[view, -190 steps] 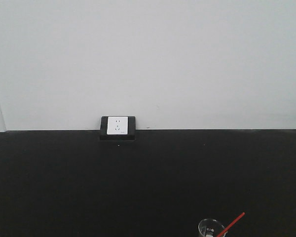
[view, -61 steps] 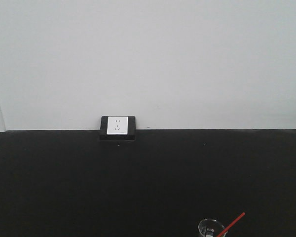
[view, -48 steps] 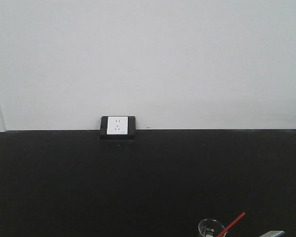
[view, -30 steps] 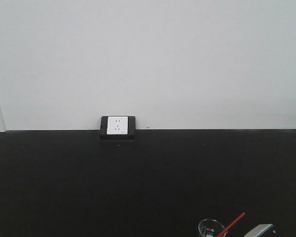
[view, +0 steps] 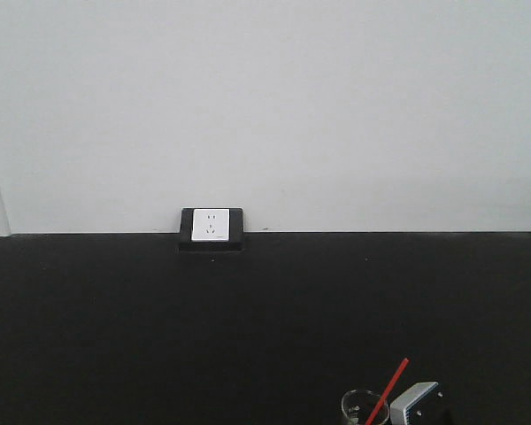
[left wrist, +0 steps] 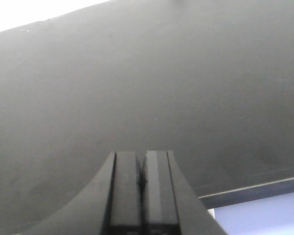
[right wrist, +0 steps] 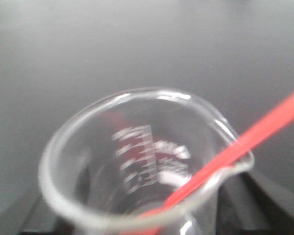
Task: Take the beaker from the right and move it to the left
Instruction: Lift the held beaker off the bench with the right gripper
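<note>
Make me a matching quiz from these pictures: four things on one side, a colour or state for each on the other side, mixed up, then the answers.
Things:
1. beaker
2. stirring stick
3. wall socket
4. left claw

Descriptions:
A. shut, with nothing held
B. red, leaning out over a rim
C. white plate in a black frame, at the foot of the wall
D. clear glass with white printed markings

Pairs: 1-D, 2-B, 3-C, 4-A
</note>
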